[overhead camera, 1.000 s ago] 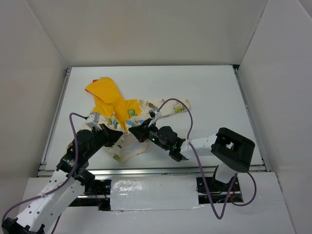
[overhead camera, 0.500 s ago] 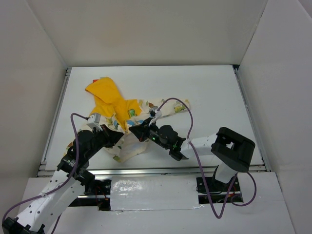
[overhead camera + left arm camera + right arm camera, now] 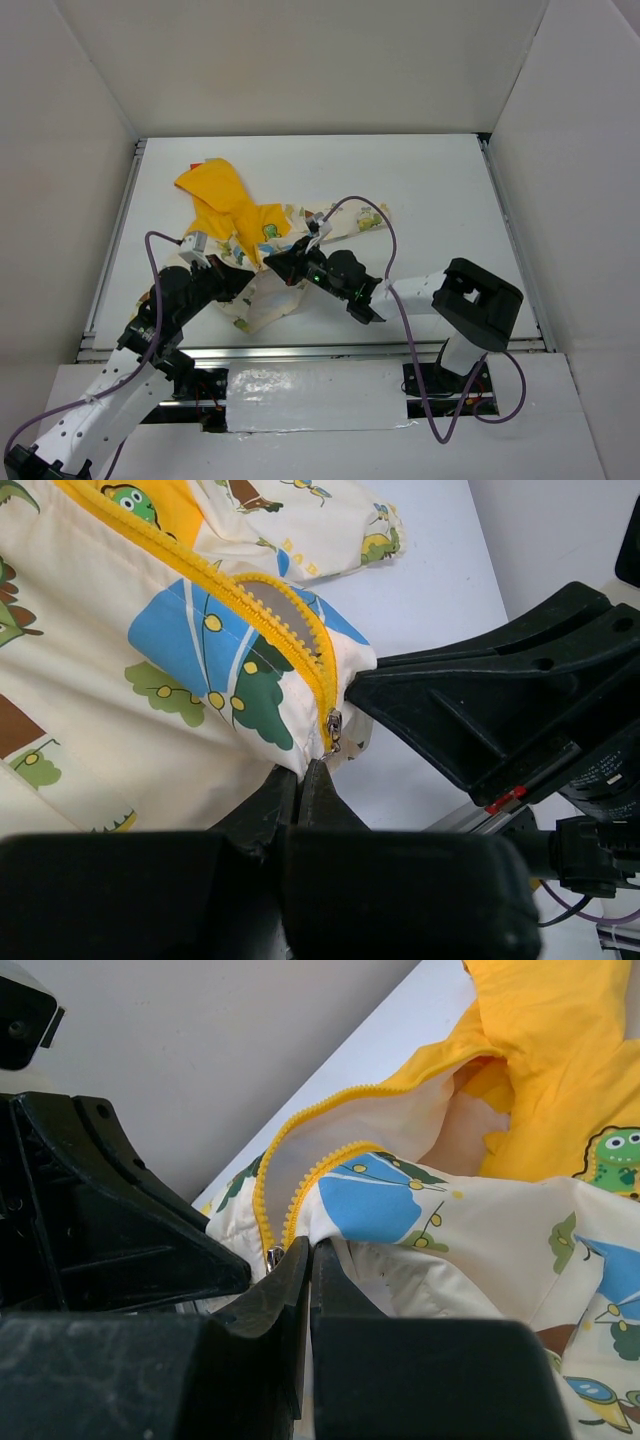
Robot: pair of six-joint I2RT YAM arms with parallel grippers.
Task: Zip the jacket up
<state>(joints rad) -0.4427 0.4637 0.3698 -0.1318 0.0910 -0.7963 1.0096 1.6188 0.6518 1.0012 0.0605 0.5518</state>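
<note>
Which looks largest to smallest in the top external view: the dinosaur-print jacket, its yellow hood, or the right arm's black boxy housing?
1. Cream dinosaur-print jacket.
2. Black boxy housing on the right arm, raised nearer the camera, so unsure.
3. Bright yellow hood, not far behind.

One jacket (image 3: 238, 214) lies on one table (image 3: 430, 190). Two tools, the left tool (image 3: 240, 284) and right tool (image 3: 279, 267), meet at the jacket's near hem; seemingly one zipper pull (image 3: 333, 726) there.
</note>
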